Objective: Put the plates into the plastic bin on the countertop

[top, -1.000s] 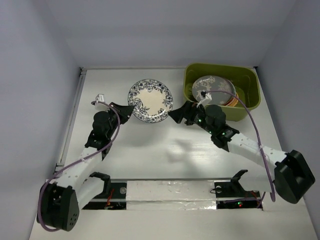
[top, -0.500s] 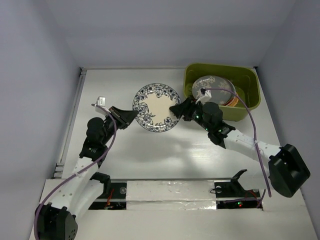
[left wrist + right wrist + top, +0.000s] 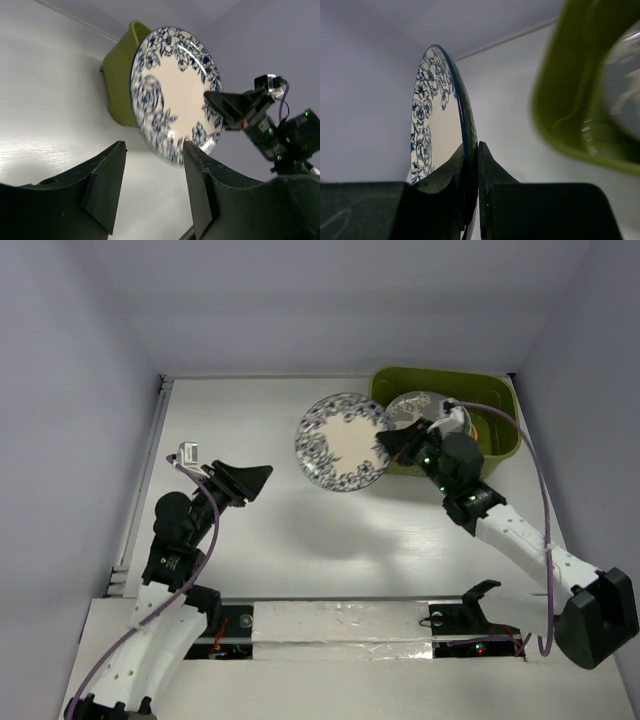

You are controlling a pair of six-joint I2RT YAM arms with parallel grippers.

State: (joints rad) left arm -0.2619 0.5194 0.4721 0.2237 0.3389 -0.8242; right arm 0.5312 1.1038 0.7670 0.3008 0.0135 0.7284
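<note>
A white plate with blue floral rim (image 3: pixel 341 442) (image 3: pixel 172 95) (image 3: pixel 432 120) hangs tilted above the countertop (image 3: pixel 300 530), just left of the olive-green plastic bin (image 3: pixel 445 420) (image 3: pixel 120 85) (image 3: pixel 570 110). My right gripper (image 3: pixel 388 443) (image 3: pixel 471 165) is shut on the plate's right rim. Inside the bin lies a grey plate (image 3: pixel 420 412), with orange and red plate edges (image 3: pixel 470 438) beneath it. My left gripper (image 3: pixel 258 476) (image 3: pixel 152 165) is open and empty, apart from the plate on its right.
A strip of silver tape (image 3: pixel 340 625) runs along the near edge of the countertop. White walls enclose the back and both sides. A raised rail (image 3: pixel 145 470) borders the left edge.
The left gripper has let go of the floral plate and moved up. The right gripper closed on its rim and carried it up and right toward the bin.
</note>
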